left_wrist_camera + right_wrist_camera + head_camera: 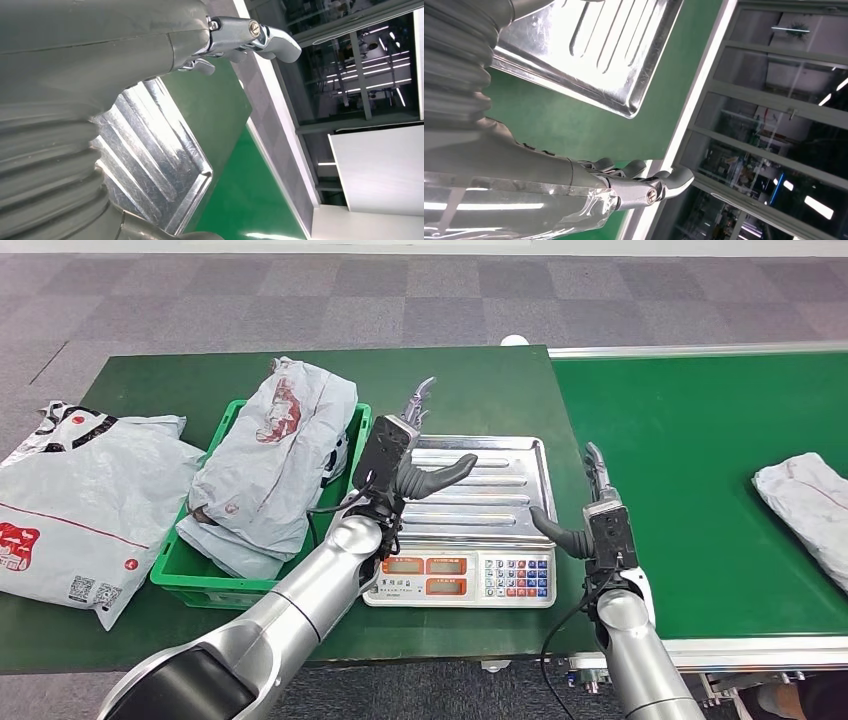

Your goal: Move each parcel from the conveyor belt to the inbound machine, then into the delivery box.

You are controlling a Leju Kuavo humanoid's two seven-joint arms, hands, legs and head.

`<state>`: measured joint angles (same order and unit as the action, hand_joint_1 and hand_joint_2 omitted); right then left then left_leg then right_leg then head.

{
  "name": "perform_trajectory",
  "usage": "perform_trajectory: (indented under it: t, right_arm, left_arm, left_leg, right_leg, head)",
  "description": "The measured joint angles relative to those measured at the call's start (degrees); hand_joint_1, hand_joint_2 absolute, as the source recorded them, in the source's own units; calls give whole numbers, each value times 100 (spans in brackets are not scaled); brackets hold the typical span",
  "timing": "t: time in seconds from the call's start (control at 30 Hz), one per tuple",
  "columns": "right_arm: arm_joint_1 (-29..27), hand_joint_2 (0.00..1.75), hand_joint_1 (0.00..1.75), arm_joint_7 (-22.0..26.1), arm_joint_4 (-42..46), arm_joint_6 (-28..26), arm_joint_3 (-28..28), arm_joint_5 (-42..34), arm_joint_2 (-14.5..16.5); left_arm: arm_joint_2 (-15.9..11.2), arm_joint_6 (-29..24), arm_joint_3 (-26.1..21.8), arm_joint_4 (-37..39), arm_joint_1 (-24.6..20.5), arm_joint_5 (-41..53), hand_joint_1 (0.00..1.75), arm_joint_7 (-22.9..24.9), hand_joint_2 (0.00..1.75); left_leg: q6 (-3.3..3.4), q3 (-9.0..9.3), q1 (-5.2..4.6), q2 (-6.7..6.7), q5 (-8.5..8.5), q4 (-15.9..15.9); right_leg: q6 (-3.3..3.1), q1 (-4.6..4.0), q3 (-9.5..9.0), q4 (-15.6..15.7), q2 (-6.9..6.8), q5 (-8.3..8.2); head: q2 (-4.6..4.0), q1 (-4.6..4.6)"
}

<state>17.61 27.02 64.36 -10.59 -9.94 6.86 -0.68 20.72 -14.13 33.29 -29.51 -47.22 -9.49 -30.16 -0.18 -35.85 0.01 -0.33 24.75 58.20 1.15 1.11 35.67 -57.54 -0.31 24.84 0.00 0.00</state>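
**Steel pan bare, both hands empty over the scale**

Steel weighing pan (478,480) of the scale (463,575) carries nothing; its ribbed surface also shows in both wrist views, close behind each hand's grey cover. Left hand (405,455) stands over the pan's left edge, fingers apart and pointing away from the robot, thumb stuck out across the pan, nothing held. Right hand (595,512) hovers at the pan's right side, over the seam between table and belt, fingers straight, thumb out toward the scale, likewise empty.

Hard to make out: the left forearm covers the scale's front left corner and part of the green crate's (190,578) near right wall. The keypad figures and display readings are too small to read. In the wrist views the fingertips show as metal tips only; the rest sits behind the covers.

Parcels: one grey bag (812,502) lies on the conveyor belt (690,430) at far right, cut off by the picture edge, well apart from the right hand. A grey-white bag with red print (272,445) is heaped in the crate, spilling above its rim, another bag partly under it. A third parcel (75,495) lies on the green table (470,380) left of the crate, overhanging the table's edge.

Grey carpet tiles (400,300) lie beyond the table.
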Motion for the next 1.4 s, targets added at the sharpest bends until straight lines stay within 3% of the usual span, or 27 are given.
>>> perform_trajectory:
  t: [0.73, 1.4]
  right_arm:
    - [-170, 175, 0, 75, 91, 84, 4, -69, -171]
    - [54, 175, 0, 126, -154, 75, 4, -194, -192]
  left_arm:
    - [-2, 53, -1, 7, 116, 337, 0, -122, 175]
    - [-1, 22, -1, 15, 117, 348, 0, -61, 175]
  left_leg:
    - [0, -1, 0, 1, 1, 0]
    - [0, -1, 0, 0, 1, 0]
  right_leg:
    - [0, 0, 0, 0, 1, 1]
    - [0, 0, -1, 0, 0, 0]
  head:
    - [0, 0]
    - [0, 0]
